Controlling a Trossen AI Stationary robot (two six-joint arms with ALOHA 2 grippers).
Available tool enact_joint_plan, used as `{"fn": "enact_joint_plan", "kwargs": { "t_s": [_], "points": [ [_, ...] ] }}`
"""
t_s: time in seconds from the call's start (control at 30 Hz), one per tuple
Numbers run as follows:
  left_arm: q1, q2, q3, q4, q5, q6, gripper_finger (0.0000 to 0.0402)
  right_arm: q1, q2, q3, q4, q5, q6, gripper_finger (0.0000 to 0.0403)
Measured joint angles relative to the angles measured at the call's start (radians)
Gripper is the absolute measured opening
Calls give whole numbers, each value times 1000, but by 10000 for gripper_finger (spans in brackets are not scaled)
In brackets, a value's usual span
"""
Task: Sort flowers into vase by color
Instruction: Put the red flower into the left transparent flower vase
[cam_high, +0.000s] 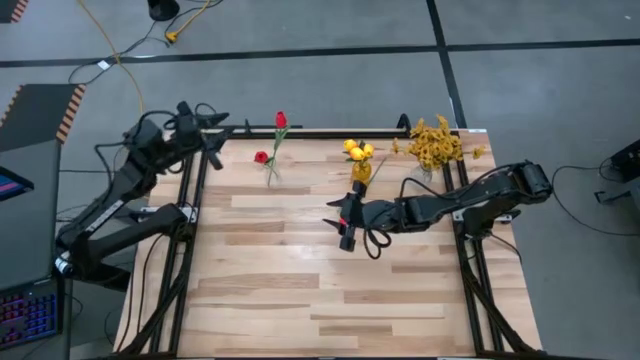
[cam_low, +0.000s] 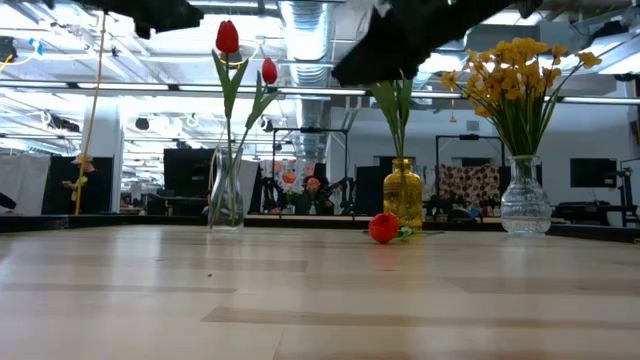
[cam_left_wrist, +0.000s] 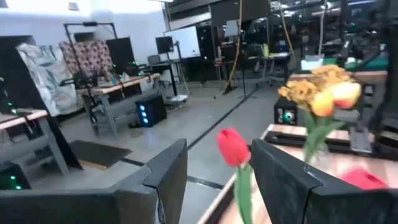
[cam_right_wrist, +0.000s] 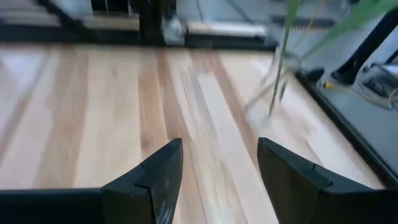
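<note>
The right gripper (cam_high: 343, 226) hangs over the middle of the wooden surface (cam_high: 330, 300) in the high view, its arm reaching in from the right edge; we see nothing between its fingers. The left gripper (cam_high: 215, 135) sits at the far left corner of the surface, near the frame rail. Along the far edge we see three groups of flowers: red tulips (cam_high: 280, 121) standing in a clear vase (cam_high: 271, 176), yellow-orange tulips (cam_high: 357, 150) in an amber vase (cam_high: 361, 171), and a spray of mustard-yellow blossoms (cam_high: 436, 142) at the right.

In the low view we see the clear vase (cam_low: 226, 190) with two red tulips (cam_low: 228, 37) upright in it, the amber vase (cam_low: 402, 193) holding green stems, and a cut-glass vase (cam_low: 525, 197) with the mustard blossoms (cam_low: 515, 66). One loose red flower (cam_low: 384, 227) lies on the surface just in front of the amber vase.

In the left wrist view, the left gripper (cam_left_wrist: 217, 174) is open and empty, and a red tulip (cam_left_wrist: 233, 147) shows beyond the gap between its fingers, with yellow-orange blooms (cam_left_wrist: 329, 93) farther off.

In the right wrist view, the right gripper (cam_right_wrist: 214, 165) is open above bare wood, holding nothing, with green stems in a clear vase (cam_right_wrist: 277, 93) ahead of it.
</note>
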Motion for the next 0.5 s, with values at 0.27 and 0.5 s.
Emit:
{"fn": "enact_joint_plan", "kwargs": {
  "t_s": [0.27,0.5],
  "points": [
    [-32,-129,0,-254,33,-2,167,-53,0,0,-254,-103,-5,233],
    [-71,-190,0,-366,35,-33,167,-113,0,0,-448,-115,-9,233]
  ]
}}
